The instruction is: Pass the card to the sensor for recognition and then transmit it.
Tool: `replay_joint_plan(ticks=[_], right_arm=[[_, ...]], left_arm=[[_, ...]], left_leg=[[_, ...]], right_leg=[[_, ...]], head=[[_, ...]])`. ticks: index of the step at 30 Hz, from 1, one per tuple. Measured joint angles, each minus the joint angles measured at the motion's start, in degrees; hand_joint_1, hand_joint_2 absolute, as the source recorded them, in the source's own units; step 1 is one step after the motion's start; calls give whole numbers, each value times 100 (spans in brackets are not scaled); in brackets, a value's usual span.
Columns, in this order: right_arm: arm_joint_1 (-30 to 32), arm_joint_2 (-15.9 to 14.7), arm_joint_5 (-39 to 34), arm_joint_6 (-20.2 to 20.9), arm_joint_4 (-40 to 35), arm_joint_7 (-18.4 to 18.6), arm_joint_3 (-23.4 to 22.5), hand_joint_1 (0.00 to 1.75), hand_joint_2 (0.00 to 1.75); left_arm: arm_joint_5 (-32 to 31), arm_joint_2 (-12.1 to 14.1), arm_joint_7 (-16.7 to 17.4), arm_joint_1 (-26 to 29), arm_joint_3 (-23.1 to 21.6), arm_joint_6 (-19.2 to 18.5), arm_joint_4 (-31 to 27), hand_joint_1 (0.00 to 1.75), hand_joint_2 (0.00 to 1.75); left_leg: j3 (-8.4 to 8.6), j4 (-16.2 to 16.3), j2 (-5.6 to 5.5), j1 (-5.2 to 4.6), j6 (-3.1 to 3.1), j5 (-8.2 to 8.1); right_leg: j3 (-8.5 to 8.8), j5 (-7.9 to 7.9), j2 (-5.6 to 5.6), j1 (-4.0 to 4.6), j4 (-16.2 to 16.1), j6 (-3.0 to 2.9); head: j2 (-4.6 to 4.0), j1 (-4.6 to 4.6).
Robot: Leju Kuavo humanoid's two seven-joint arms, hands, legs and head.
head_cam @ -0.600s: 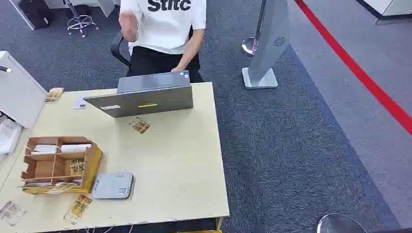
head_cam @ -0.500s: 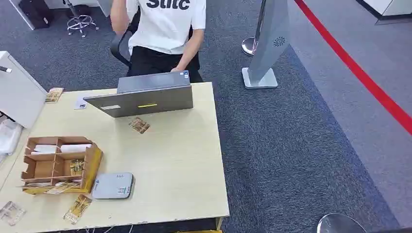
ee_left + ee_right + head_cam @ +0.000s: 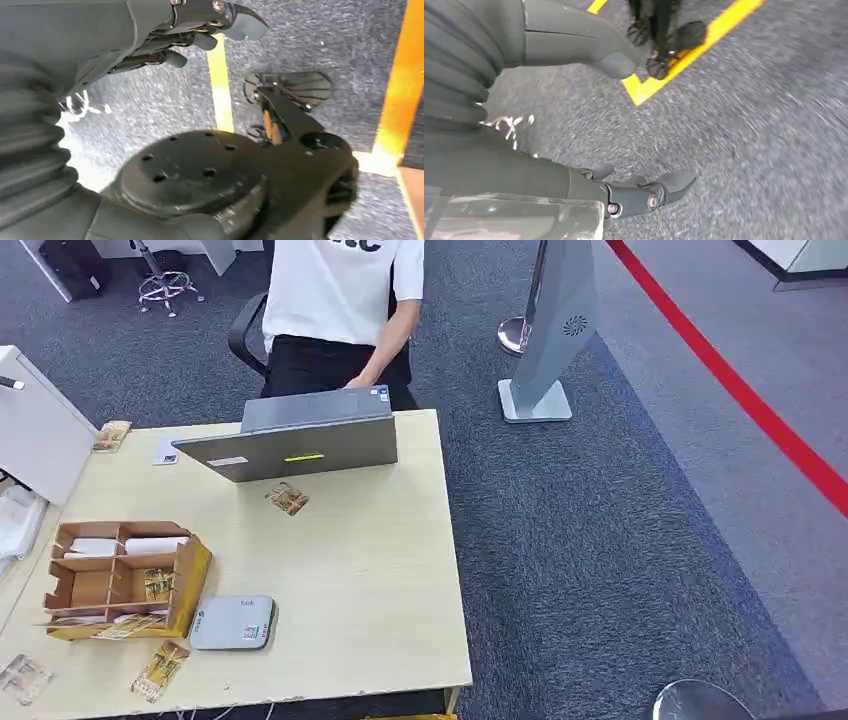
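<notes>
Since the earlier frames the person (image 3: pixel 335 310) behind the tabletop (image 3: pixel 380 570) has risen higher in the head view, so the shirt lettering is now nearly cut off at the top edge and the raised arm is gone from sight; nothing on the tabletop has shifted. One of the person's hands sits at the laptop's (image 3: pixel 300 435) far edge, partly hidden by the lid. A card (image 3: pixel 288 498) lies flat just in front of the laptop, brown and gold, its print too small to read. At 8 o'clock from it stands a cardboard box (image 3: pixel 120 580) with compartments, more cards inside, hard to tell apart. Just beside the box at 4 o'clock lies the grey sensor (image 3: pixel 233 623). Another card (image 3: pixel 160 670) lies near the tabletop's near edge, and one more is cut off at the left corner. The left hand (image 3: pixel 195 30) hangs over grey carpet, fingers loosely curled and apart, holding nothing. The right hand (image 3: pixel 624 192) hangs likewise, thumb and fingers apart, empty; both wrist views are blurred.
</notes>
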Motion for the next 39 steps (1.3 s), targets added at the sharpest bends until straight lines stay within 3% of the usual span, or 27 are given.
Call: replay_joint_plan(ticks=[9, 10, 13, 14, 26, 39], right_arm=[[646, -361, -1047, -120, -802, 468, -597, 0, 175], [739, -405, -1158, -142, -880, 508, -676, 0, 0], [1044, -556, -1577, -212, -1262, 704, -969, 0, 0], [1117, -584, -1687, -241, -1361, 752, -1039, 0, 175], [1773, -844, -3062, -758, -2760, 1486, -1926, 0, 175], [2421, -1065, -4526, -1347, -4232, 2291, -2840, 0, 175]], left_arm=[[715, -79, -125, -72, -48, 76, 0, 0, 175], [803, -94, -133, -86, -53, 85, 0, 0, 175], [1085, -140, -186, -121, -57, 98, 0, 0, 175], [1166, -162, -201, -128, -57, 103, 0, 0, 175], [2441, -389, -501, -185, 41, -85, -173, 0, 175], [3835, -654, -844, -233, 452, -389, -400, 0, 175]], left_leg=[[7, 1, -5, -16, 12, -8], [7, 1, -4, -15, 13, -8], [5, 1, -4, -18, 15, -9], [6, 1, -3, -19, 16, -10], [12, 4, -1, -30, 28, -16], [15, 4, -1, -35, 32, -18]], right_leg=[[-2, -9, -3, -13, 0, 14], [-2, -9, -3, -13, -1, 14], [7, -10, -3, -15, -1, 15], [8, -10, -2, -15, -1, 15], [11, -11, -3, -24, -1, 19], [16, -15, -3, -29, -1, 26]], head=[[0, -9], [0, -11], [0, -7], [0, -4], [0, -7], [0, -4]])
